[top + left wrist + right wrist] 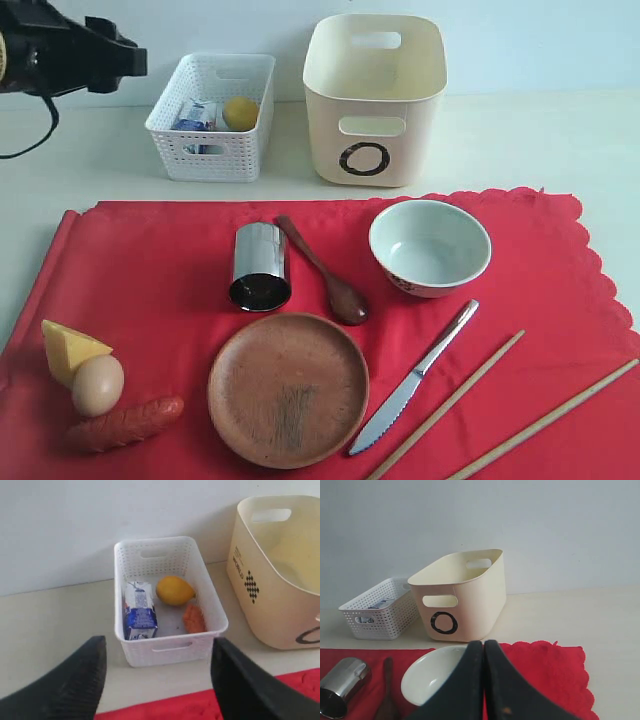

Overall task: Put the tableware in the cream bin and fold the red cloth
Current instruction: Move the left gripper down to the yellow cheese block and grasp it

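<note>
The red cloth (150, 290) lies flat on the table. On it are a steel cup (260, 265) on its side, a wooden spoon (325, 272), a pale bowl (430, 247), a brown plate (288, 388), a serrated knife (415, 378) and two chopsticks (450, 402). The cream bin (373, 100) stands behind the cloth, and nothing shows inside it. My left gripper (157, 642) hangs open and empty over the table in front of the white basket. My right gripper (484, 642) is shut on nothing, held level well short of the bowl (427, 680).
A white lattice basket (212, 115) left of the bin holds a milk carton (140, 611), a lemon (174, 590) and an orange food piece (194, 618). A cheese wedge (70, 348), an egg (97, 385) and a sausage (125, 423) sit on the cloth's front left. My left arm (70, 50) is at the back left.
</note>
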You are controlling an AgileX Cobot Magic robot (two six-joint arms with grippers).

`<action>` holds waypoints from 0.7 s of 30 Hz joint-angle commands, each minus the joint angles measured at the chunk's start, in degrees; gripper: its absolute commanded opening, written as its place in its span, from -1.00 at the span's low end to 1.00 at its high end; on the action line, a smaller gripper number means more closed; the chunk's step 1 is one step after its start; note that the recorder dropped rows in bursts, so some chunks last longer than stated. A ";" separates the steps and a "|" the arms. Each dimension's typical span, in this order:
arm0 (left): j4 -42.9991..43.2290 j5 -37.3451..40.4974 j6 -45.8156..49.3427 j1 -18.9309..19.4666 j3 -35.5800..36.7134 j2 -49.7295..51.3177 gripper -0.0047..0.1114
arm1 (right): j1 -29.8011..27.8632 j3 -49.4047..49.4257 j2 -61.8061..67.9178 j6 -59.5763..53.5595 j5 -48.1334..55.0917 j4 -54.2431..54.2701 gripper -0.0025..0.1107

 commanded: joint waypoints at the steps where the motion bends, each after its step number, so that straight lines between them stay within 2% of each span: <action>1: -4.79 -4.43 -0.44 0.13 5.39 -3.13 0.10 | 0.08 0.26 -0.25 -0.10 -0.59 -0.37 -0.96; 7: -3.37 -13.47 -0.29 0.13 13.11 -3.81 0.10 | 0.08 0.26 -0.25 -0.10 -0.59 -0.37 -0.96; 17: -2.70 -11.64 -0.13 0.13 22.36 -3.81 0.10 | 0.08 0.26 -0.25 -0.10 -0.59 -0.37 -0.96; 21: -2.08 -8.34 -0.13 0.13 25.40 -3.81 0.10 | 0.08 0.26 -0.25 -0.10 -0.59 -0.37 -0.96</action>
